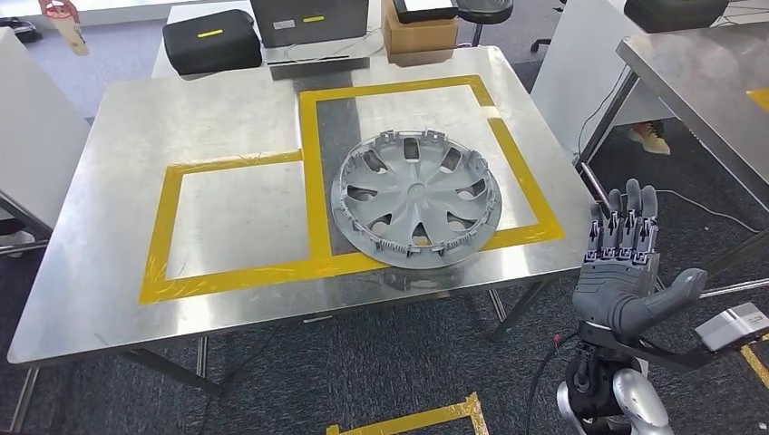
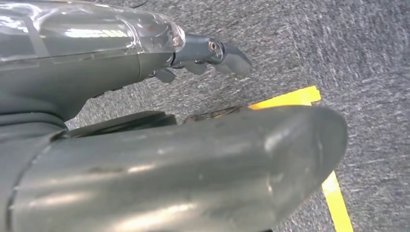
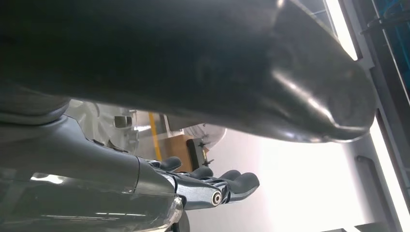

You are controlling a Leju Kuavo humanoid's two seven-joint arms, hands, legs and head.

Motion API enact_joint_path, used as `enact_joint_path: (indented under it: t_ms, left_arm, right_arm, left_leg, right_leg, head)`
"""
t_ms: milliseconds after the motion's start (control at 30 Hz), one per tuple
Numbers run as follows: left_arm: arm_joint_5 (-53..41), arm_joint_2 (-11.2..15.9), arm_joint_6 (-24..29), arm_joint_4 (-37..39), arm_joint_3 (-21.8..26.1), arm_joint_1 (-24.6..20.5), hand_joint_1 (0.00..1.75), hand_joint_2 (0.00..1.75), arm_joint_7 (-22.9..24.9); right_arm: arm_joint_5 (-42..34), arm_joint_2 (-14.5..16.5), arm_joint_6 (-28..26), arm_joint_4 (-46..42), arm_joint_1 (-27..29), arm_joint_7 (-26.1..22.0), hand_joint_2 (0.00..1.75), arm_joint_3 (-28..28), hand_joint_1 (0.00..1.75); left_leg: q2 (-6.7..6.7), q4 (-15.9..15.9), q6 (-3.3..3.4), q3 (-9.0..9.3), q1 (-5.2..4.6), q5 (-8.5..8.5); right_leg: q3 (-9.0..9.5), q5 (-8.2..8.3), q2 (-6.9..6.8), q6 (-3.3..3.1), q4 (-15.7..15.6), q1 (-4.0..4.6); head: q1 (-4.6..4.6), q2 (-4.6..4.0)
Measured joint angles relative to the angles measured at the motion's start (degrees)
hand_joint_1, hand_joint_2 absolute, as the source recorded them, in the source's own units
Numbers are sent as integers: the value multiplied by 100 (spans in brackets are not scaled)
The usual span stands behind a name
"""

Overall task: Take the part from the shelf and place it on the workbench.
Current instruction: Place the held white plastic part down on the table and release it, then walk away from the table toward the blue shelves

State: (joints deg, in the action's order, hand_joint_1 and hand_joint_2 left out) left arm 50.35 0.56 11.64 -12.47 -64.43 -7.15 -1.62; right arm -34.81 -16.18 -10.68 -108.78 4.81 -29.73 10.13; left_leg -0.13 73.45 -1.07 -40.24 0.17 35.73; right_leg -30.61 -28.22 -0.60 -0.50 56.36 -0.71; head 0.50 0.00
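A grey plastic wheel cover lies flat on the steel workbench, inside the right-hand rectangle of yellow tape, its near rim over the front tape line. My right hand is raised beside the bench's right front corner, apart from the cover, fingers straight and spread, holding nothing. In the right wrist view the same right hand shows its fingers stretched out with nothing in them. My left hand hangs low over grey carpet, fingers extended and empty.
A smaller yellow tape rectangle marks the bench's left half. Black cases and a cardboard box stand behind the bench. Another steel table stands at right. Yellow floor tape crosses the carpet.
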Motion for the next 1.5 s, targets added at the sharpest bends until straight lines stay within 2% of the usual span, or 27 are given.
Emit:
enact_joint_path:
  t_ms: [33, 67, 100, 167, 233, 333, 400, 467, 500, 533, 567, 667, 733, 800, 867, 900, 967, 1000, 1033, 1067, 1100, 1167, 1233, 1333, 1367, 1433, 1500]
  left_arm:
    - [0, 3, 1, 1, 0, 2, 0, 0, 0]
    - [1, 5, 1, 1, 0, 3, 0, 0, 1]
    - [1, 7, 1, 1, 0, 3, 0, 0, 2]
    - [0, 5, 1, 0, 0, -4, 0, 0, 6]
    - [0, 5, 2, 0, 0, -5, 0, 0, 14]
    - [1, 7, 8, 1, 0, 3, 0, 0, 25]
    - [1, 5, 14, 1, 0, -3, 0, 0, 25]
    - [1, 5, 19, 1, 0, -3, 0, 0, 24]
    - [1, 5, 21, 1, 0, 0, 0, 0, 24]
    - [0, 5, 21, 1, 0, 2, 0, 0, 25]
    - [-1, 5, 21, 1, 0, 3, 0, 0, 25]
    - [-2, -5, 22, -1, 1, -2, 0, 0, 25]
    - [-3, -18, 27, -3, 2, -7, 0, 0, 25]
    - [-5, -24, 28, -3, 2, -7, 0, 0, 31]
    - [-6, -23, 28, -3, 2, -7, 0, 0, 39]
    - [-5, -19, 28, -3, 2, -8, 0, 0, 41]
    - [-4, -9, 32, -2, 2, -6, 0, 0, 39]
    - [-4, -4, 34, -1, 2, -4, 0, 0, 34]
    - [-4, -1, 41, -1, 2, -2, 0, 0, 25]
    - [-4, 3, 52, -1, 2, -1, 0, 0, 15]
    - [-4, 5, 66, -1, 2, -1, 0, 0, 6]
    - [-4, 8, 90, -1, 2, -5, 0, 0, -3]
    - [-4, 14, 98, -1, 3, -7, 0, 0, -7]
    - [-5, 21, 100, -1, 3, -2, 0, 0, -4]
    - [-5, 22, 101, -1, 3, -5, 0, 0, -3]
    - [-4, 26, 102, -1, 4, -11, 0, 0, -1]
    - [-4, 31, 101, -1, 4, -7, 0, 0, 6]
  right_arm:
    - [-1, 11, 3, 15, 1, 0, 0, 7, 0]
    - [-1, 22, 7, 28, -1, 0, 0, 11, 0]
    - [-1, 31, 9, 37, -2, 0, 0, 15, 0]
    - [-3, 43, 18, 46, -6, 0, 0, 21, 0]
    - [-8, 55, 31, 51, -11, 0, 0, 34, 0]
    - [-16, 72, 47, 63, -15, 0, 0, 66, 0]
    - [-19, 74, 57, 69, -20, -1, 0, 87, 0]
    - [-26, 75, 61, 86, -21, -2, 0, 108, 0]
    - [-31, 76, 62, 98, -19, -2, 0, 118, 0]
    - [-37, 76, 62, 110, -18, -2, 0, 128, 0]
    - [-40, 77, 62, 118, -18, -2, 0, 138, 0]
    - [-45, 75, 62, 118, -32, -2, 0, 157, 0]
    - [-48, 73, 66, 112, -48, -5, 0, 167, 0]
    - [-49, 74, 69, 110, -55, -8, 0, 175, 0]
    - [-49, 79, 69, 111, -65, -9, 0, 186, 0]
    - [-49, 83, 69, 113, -70, -9, 0, 192, 0]
    - [-50, 91, 69, 123, -75, -9, 0, 203, 0]
    - [-51, 93, 69, 131, -74, -9, 0, 209, 0]
    - [-52, 96, 69, 140, -74, -9, 0, 216, 0]
    - [-54, 98, 69, 151, -75, -9, 0, 224, 0]
    - [-55, 100, 69, 159, -76, -9, 0, 231, 0]
    - [-57, 104, 69, 167, -80, -9, 0, 239, 0]
    - [-58, 112, 76, 165, -86, -10, 0, 246, 0]
    - [-73, 121, 98, 173, -86, -13, 0, 262, 0]
    - [-77, 122, 104, 179, -85, -14, 0, 265, 0]
    - [-79, 122, 114, 191, -85, -16, 0, 269, 0]
    - [-84, 122, 119, 210, -82, -17, 0, 271, 0]
  left_leg:
    - [3, 74, -22, 2, 20, -12]
    - [8, -68, -40, 112, 38, -127]
    - [13, -403, -56, 319, 58, -313]
    - [16, -1111, -68, 719, 76, -544]
    - [12, -1392, -14, 843, 66, -566]
    - [10, -1406, 119, 799, 57, -623]
    - [17, -1420, 193, 762, 64, -667]
    - [28, -1418, 245, 710, 36, -698]
    - [34, -1418, 266, 683, 13, -715]
    - [38, -1417, 282, 660, -13, -731]
    - [39, -1417, 294, 645, -40, -746]
    - [38, -1414, 300, 621, -106, -786]
    - [48, -1407, 260, 586, -107, -822]
    - [63, -1410, 196, 559, -95, -860]
    - [45, -1308, 131, 505, -87, -750]
    - [26, -1119, 97, 426, -80, -590]
    - [-1, -468, 27, 174, -36, -159]
    - [-3, -143, -5, 58, -10, -4]
    - [0, 36, -34, 16, 15, 48]
    - [4, 17, -60, 73, 38, -4]
    - [12, -217, -85, 243, 60, -148]
    - [21, -955, -122, 688, 94, -421]
    - [19, -1351, -68, 895, 97, -495]
    - [14, -1374, 92, 853, 73, -541]
    - [16, -1380, 140, 831, 73, -571]
    - [21, -1387, 215, 771, 74, -626]
    - [24, -1385, 251, 699, 50, -676]
  right_leg:
    - [-12, 7, -5, 9, 9, -7]
    - [-19, 9, -8, 21, 21, -18]
    - [-21, 5, -9, 41, 39, -32]
    - [-41, -11, -6, 106, 92, -43]
    - [-77, -4, 1, 185, 124, -33]
    - [-115, -26, 4, 271, 156, -48]
    - [-263, -312, 8, 307, 527, -55]
    - [-561, -739, 13, 326, 1290, -51]
    - [-681, -873, 15, 321, 1616, -47]
    - [-720, -900, 17, 300, 1765, -38]
    - [-653, -815, 20, 263, 1688, -24]
    - [-67, -325, 26, 46, 584, 72]
    - [126, -214, 23, -49, 148, 132]
    - [121, -169, 23, -52, 85, 145]
    - [113, -77, 11, -65, 5, 115]
    - [99, -29, 2, -73, -32, 94]
    - [35, 30, -9, -80, -43, 74]
    - [-2, 51, -13, -68, -34, 69]
    - [-37, 68, -17, -54, -19, 62]
    - [-68, 82, -20, -38, 0, 50]
    - [-94, 88, -21, -19, 25, 35]
    - [-144, 78, -19, 43, 108, 17]
    - [-194, 75, -8, 120, 181, 22]
    - [-234, 98, 5, 224, 189, -1]
    - [-269, 23, 10, 255, 255, -11]
    - [-450, -340, 19, 305, 716, -20]
    - [-712, -755, 21, 323, 1465, -21]
  head:
    - [6, 0]
    - [9, 0]
    - [13, 0]
    - [33, 0]
    - [37, 0]
    - [-5, 0]
    - [-65, 0]
    - [-136, 0]
    - [-155, 0]
    - [-165, 0]
    - [-169, 0]
    - [-160, 0]
    - [-145, 0]
    - [-153, 0]
    - [-143, 0]
    - [-117, 0]
    - [-48, 0]
    - [-23, 0]
    - [-10, 0]
    - [-4, 0]
    - [0, 0]
    - [26, 0]
    - [32, 0]
    - [-16, 0]
    - [-33, 0]
    - [-96, 0]
    - [-159, 0]
